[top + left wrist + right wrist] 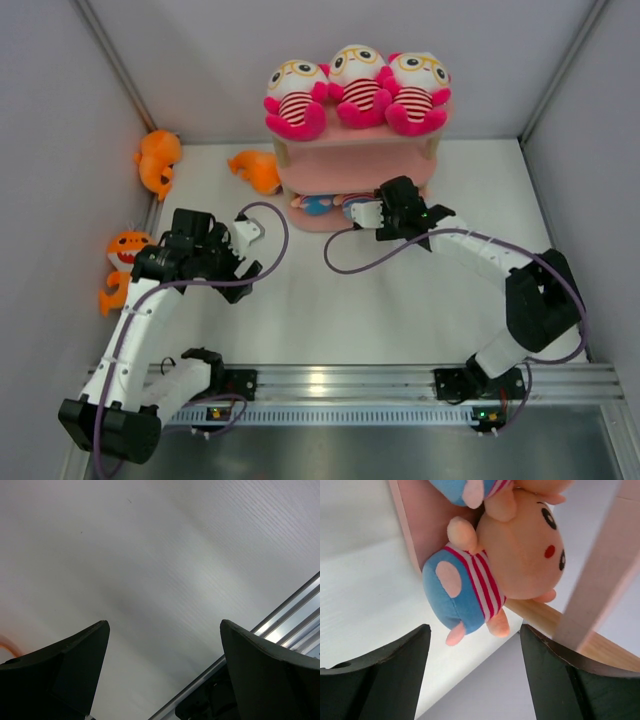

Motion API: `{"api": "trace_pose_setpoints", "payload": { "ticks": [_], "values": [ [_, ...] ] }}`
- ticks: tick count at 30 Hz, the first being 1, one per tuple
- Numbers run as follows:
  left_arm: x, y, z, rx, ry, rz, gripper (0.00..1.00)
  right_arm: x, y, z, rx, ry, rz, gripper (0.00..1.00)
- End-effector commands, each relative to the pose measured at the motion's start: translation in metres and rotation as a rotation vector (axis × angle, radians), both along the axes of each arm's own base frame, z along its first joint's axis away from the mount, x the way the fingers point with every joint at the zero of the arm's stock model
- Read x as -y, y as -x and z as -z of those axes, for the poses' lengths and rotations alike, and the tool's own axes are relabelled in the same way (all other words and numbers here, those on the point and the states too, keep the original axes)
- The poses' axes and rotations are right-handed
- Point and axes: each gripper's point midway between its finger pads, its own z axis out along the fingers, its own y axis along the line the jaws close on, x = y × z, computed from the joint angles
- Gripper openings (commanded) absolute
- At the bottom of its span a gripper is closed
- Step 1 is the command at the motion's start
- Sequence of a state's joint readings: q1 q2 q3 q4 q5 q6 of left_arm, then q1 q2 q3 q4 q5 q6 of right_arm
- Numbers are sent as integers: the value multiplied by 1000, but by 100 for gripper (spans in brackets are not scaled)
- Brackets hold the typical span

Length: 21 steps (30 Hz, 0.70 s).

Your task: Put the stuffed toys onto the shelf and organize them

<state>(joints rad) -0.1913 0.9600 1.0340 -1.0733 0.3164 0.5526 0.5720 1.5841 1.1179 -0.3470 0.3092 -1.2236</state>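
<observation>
The pink shelf (355, 160) stands at the back centre. Three white-faced toys with yellow glasses (358, 85) sit in a row on its top board. Three blue-bodied dolls (320, 205) lie on the bottom board. In the right wrist view one doll (490, 570) lies on the pink board (420, 525) just ahead of my right gripper (475, 635), which is open and empty at the shelf's front (372, 208). Three orange sharks lie on the table: (158, 160), (258, 170), (124, 262). My left gripper (240, 262) is open and empty over bare table (165, 625).
A pale wooden post (600, 565) of the shelf stands right of the right gripper's fingers. Grey walls close in the table on the left, back and right. The aluminium rail (280, 625) runs along the near edge. Purple cables loop from both arms.
</observation>
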Motion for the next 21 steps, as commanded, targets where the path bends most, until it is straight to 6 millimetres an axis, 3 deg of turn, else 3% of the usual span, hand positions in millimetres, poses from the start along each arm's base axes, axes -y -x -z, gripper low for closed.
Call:
{"api": "trace_pose_setpoints", "payload": {
  "ticks": [1, 3, 4, 5, 7, 9, 10, 11, 14, 15, 16, 18, 21],
  "values": [
    [1, -2, -3, 24, 8, 10, 98, -16, 7, -33, 78, -162, 9, 73],
    [1, -2, -5, 31, 8, 9, 98, -17, 23, -45, 77, -255, 41, 72],
    [1, -1, -5, 34, 8, 9, 98, -18, 33, -41, 54, -303, 53, 72],
    [1, -1, -5, 36, 11, 9, 98, -19, 43, -59, 76, -399, 64, 72],
    [0, -1, -4, 35, 8, 7, 98, -26, 64, -49, -10, -599, 115, 72],
    [-1, 0, -2, 25, 2, 2, 98, -32, 74, -65, -12, -832, 168, 73],
    [-1, -1, -2, 25, 2, 2, 98, -23, 78, -47, -31, -881, 233, 74],
    [-1, 0, -1, 20, 3, 0, 98, -21, 79, -52, -20, -960, 255, 74],
    [-1, 0, -1, 21, 1, 0, 98, 0, 63, -44, 12, -1236, 439, 67],
    [-2, 0, 0, 21, 0, -3, 98, -1, 61, -42, -44, -1391, 526, 64],
    [-2, 0, 0, 20, -1, -4, 98, 14, 49, -46, -11, -1514, 563, 64],
    [-2, 1, 0, 19, 1, -6, 98, 14, 40, -44, -87, -1698, 613, 62],
    [-3, 1, -1, 27, -2, -11, 98, 37, 15, -43, -21, -1836, 699, 59]
  ]
}}
